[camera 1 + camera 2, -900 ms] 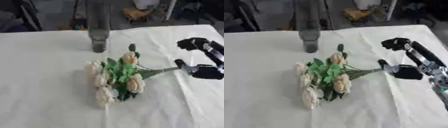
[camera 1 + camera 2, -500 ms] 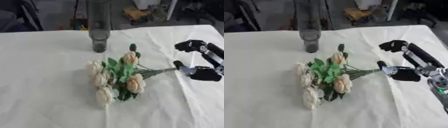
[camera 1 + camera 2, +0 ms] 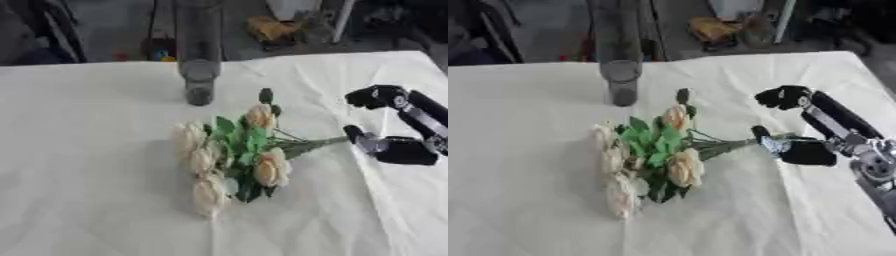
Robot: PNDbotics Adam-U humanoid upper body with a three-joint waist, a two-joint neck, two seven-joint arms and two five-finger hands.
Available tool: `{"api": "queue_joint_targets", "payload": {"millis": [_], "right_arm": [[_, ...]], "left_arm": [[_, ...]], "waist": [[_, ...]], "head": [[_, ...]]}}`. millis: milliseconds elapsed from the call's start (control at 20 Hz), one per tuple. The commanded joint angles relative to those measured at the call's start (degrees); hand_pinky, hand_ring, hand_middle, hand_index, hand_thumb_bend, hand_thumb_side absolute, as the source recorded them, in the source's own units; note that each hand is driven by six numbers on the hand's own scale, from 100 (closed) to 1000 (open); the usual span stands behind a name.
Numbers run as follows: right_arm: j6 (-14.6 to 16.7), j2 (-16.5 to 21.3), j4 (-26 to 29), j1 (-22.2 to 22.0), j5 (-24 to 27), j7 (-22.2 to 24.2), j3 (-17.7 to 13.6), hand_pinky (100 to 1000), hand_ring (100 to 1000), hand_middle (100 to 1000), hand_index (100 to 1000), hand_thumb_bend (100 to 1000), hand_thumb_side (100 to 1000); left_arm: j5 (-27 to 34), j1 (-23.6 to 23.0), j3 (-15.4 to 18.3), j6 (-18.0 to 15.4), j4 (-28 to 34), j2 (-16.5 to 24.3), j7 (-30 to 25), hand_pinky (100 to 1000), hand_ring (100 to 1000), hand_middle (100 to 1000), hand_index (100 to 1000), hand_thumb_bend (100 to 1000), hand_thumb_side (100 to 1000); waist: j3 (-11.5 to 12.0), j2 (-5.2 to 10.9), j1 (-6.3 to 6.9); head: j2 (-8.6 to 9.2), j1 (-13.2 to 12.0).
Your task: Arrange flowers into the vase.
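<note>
Left eye view showed the bouquet (image 3: pixel 232 160) lying flat on the white tabletop (image 3: pixel 87 190), blooms toward the robot's left, stems running out to its right. Those stem ends reached just to the right hand (image 3: pixel 802 150), whose fingers (image 3: pixel 782 96) were spread apart around them, clamped on nothing. No left hand showed. The vase (image 3: pixel 199 75) stood upright beyond the blooms.

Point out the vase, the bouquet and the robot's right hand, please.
vase (image 3: pixel 199 75), left eye view, lower body of the grey vase.
bouquet (image 3: pixel 262 169), left eye view, a cream bloom.
right hand (image 3: pixel 807 152), right eye view, palm by the stem ends.
</note>
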State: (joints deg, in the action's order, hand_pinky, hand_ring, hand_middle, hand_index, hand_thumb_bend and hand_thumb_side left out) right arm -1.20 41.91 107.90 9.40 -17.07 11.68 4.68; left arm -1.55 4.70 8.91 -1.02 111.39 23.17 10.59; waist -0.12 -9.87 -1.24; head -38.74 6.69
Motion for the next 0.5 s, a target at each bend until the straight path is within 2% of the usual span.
{"api": "queue_joint_targets", "payload": {"millis": [50, 500], "right_arm": [[-0.2, 0.8, -0.4, 1.0, -1.2, 0.0, 0.1, 816, 806, 762, 862, 269, 309], [0.2, -0.3, -4.9, 2.7, -3.5, 0.3, 1.5, 817, 808, 765, 864, 269, 313]], "left_arm": [[0.1, 0.6, 0.5, -0.1, 0.4, 0.8, -0.3, 663, 717, 689, 717, 552, 725], [0.2, 0.8, 0.4, -0.1, 0.4, 0.8, -0.5, 663, 718, 689, 718, 558, 724]], "waist": [[0.1, 0.81, 0.04], [0.4, 0.75, 0.14]], "head": [[-0.55, 0.2], [-0.59, 0.4]]}}
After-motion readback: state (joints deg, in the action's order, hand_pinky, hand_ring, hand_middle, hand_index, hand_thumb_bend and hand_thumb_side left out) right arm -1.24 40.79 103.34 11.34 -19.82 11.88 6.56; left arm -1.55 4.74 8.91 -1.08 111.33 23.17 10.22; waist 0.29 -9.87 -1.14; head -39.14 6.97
